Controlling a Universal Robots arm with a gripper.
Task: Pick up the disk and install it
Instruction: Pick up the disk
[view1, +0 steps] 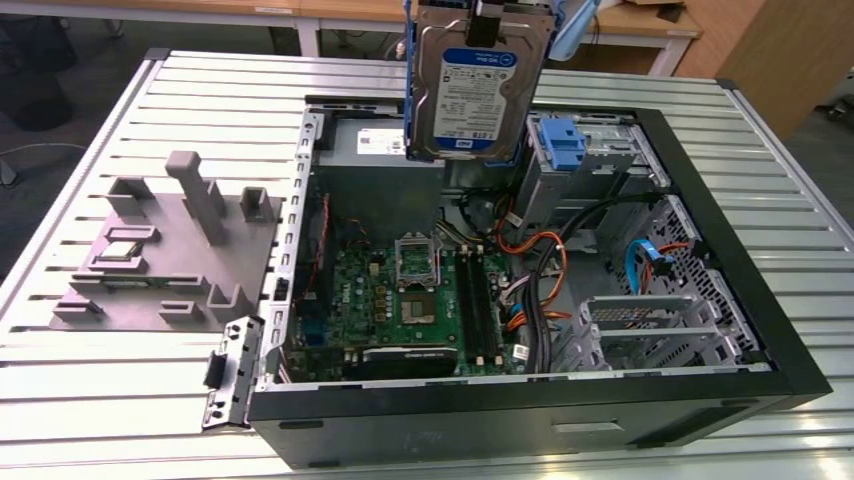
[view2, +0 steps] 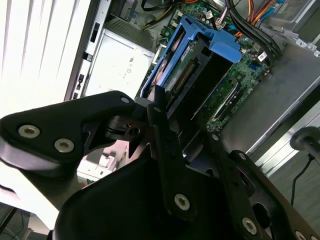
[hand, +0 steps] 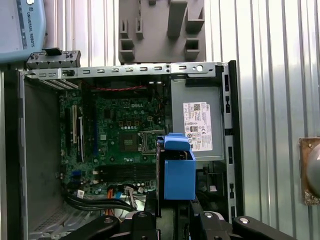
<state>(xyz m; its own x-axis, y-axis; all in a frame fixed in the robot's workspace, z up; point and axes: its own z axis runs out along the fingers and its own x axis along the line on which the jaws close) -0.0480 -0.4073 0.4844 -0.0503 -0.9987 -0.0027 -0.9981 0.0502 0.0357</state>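
Slatted table (view1: 107, 400): bears case | open computer case (view1: 534, 420): on its side, motherboard (view1: 400, 300) exposed | disk (view1: 477, 85): aloft above case interior, long axis vertical, blue rails along edges | gripper (view2: 182, 117): fingers clenched on disk's flanks, disk hanging straight below them, toward case.

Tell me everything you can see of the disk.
The disk is a flat, rectangular silver-metal drive with a blue-and-white label on its face and blue plastic rails along its long edges. It hangs upright in the air above the open computer case, with its label facing the exterior view, and is not yet seated in any bay. The gripper clamps it from above; nothing else touches it.
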